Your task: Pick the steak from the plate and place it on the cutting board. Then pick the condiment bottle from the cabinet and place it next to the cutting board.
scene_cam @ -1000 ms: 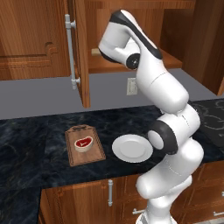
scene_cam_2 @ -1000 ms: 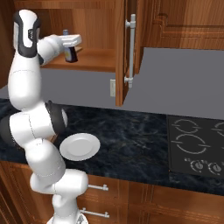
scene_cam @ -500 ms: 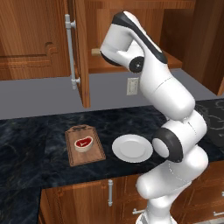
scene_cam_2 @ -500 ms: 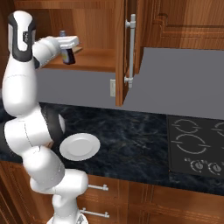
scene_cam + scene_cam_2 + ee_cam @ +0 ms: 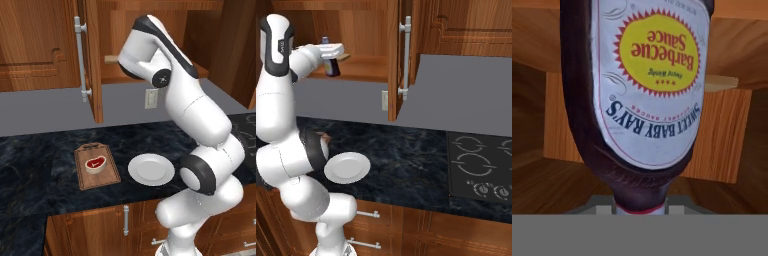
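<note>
Up in the open reddish-brown wooden wall cabinet (image 5: 371,75), the white arm's two-finger gripper (image 5: 332,54) is clamped on the small dark purple-brown condiment bottle (image 5: 331,64), upright at the shelf's front edge. Down on the dark counter (image 5: 45,150), the small raw red steak (image 5: 95,164) lies on the brown wooden cutting board (image 5: 96,166), the round white plate (image 5: 151,169) just beside it on the right.
</note>
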